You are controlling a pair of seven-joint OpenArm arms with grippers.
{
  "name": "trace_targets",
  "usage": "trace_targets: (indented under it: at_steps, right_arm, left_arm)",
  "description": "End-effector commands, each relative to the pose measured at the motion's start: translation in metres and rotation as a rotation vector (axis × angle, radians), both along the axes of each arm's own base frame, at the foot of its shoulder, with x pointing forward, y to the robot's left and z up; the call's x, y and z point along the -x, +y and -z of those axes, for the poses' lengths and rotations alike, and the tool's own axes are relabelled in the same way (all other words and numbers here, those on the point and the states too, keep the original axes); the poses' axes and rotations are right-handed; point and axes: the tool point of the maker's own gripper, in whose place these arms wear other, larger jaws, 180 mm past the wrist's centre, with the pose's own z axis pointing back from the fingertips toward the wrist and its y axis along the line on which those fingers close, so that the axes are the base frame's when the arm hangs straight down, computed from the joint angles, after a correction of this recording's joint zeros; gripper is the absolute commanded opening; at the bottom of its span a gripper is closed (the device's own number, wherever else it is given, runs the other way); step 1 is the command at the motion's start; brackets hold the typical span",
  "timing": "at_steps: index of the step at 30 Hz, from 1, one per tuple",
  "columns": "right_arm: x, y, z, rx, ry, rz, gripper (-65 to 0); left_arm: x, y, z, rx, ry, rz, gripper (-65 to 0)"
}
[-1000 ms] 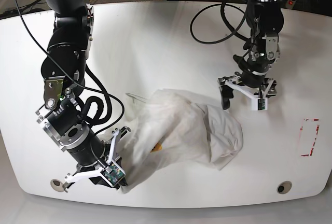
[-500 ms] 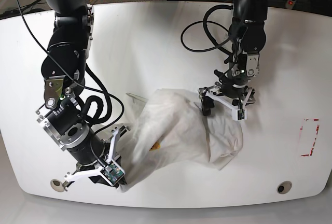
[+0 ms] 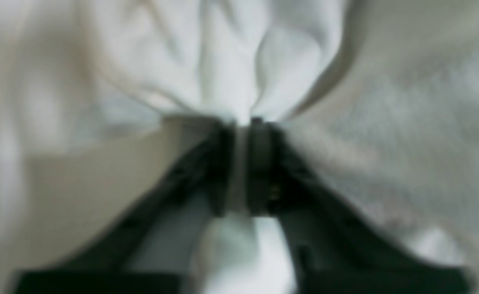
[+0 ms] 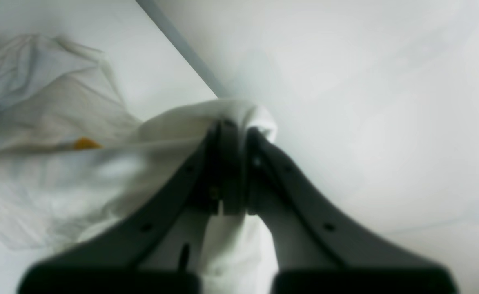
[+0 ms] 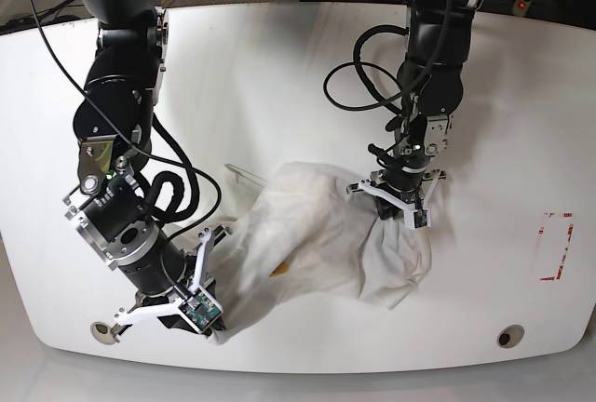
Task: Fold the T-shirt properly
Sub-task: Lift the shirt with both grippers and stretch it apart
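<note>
**Inspector:** State the position of the garment.

**Operator:** The T-shirt (image 5: 317, 244) lies crumpled on the white table (image 5: 279, 76), toward its front edge, bunched between my two arms. It is not spread flat; folds run across it, and a small orange patch (image 4: 85, 143) shows among the creases.

**Inspector:** Condition of your right claw?

**Operator:** My right claw (image 4: 233, 130) is closed, its jaws pressed together with a roll of white fabric pinched between them. It sits at the shirt's end nearest the table's front edge. The cloth trails away from it toward the heap.

**Inspector:** And the left?

**Operator:** My left claw (image 3: 245, 124) is likewise closed on the T-shirt, at the opposite side of the heap. The wrist view is blurred, but gathered cloth appears to fan out from between the jaws. In the base view that claw (image 5: 399, 199) points down into the fabric.

**Inspector:** Anything else on the table?

**Operator:** A red rectangular marking (image 5: 556, 247), well apart from the shirt.
</note>
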Motion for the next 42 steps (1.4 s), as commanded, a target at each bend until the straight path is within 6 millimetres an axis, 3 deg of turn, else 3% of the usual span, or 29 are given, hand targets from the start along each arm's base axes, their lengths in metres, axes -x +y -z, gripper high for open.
trace_targets:
  at_steps: [1, 3, 7, 16, 20, 28, 31, 33, 37, 42]
  right_arm:
    - [-0.002, 0.0, -0.02, -0.015, -0.056, -0.004, -65.0]
    - [-0.002, -0.005, -0.019, -0.003, -0.056, 0.002, -65.0]
    - [-0.003, -0.01, -0.024, 0.003, -0.068, 0.013, -65.0]
    - [-0.008, -0.016, -0.05, -0.011, -0.126, 0.028, -65.0]
    - [-0.01, -0.014, -0.062, -0.015, -0.153, 0.025, -65.0]
    - [-0.017, -0.007, -0.115, -0.037, -0.253, 0.025, -65.0]
    - [-0.017, -0.005, -0.126, -0.041, -0.277, 0.022, -65.0]
    - [-0.018, -0.007, -0.127, -0.035, -0.271, 0.033, -65.0]
    - [-0.017, -0.008, -0.112, -0.035, -0.237, 0.035, -65.0]
    - [-0.011, -0.011, -0.064, -0.029, -0.135, 0.044, -65.0]
  left_arm:
    - [0.002, 0.001, -0.002, -0.007, 0.029, 0.001, -64.6]
    - [-0.003, 0.015, -0.02, -0.034, -0.018, -0.002, -63.5]
    - [0.009, 0.036, -0.044, -0.076, -0.041, 0.012, -63.3]
    - [0.022, 0.083, -0.14, -0.169, -0.199, -0.012, -63.1]
    - [0.029, 0.107, -0.193, -0.217, -0.286, -0.05, -62.9]
    - [0.027, 0.15, -0.296, -0.335, -0.447, -0.116, -62.8]
    - [0.021, 0.157, -0.321, -0.398, -0.469, -0.09, -62.8]
    - [0.018, 0.16, -0.329, -0.434, -0.442, -0.065, -62.8]
    - [0.018, 0.153, -0.32, -0.494, -0.38, 0.011, -62.8]
    - [0.028, 0.139, -0.275, -0.532, -0.244, 0.115, -62.8]
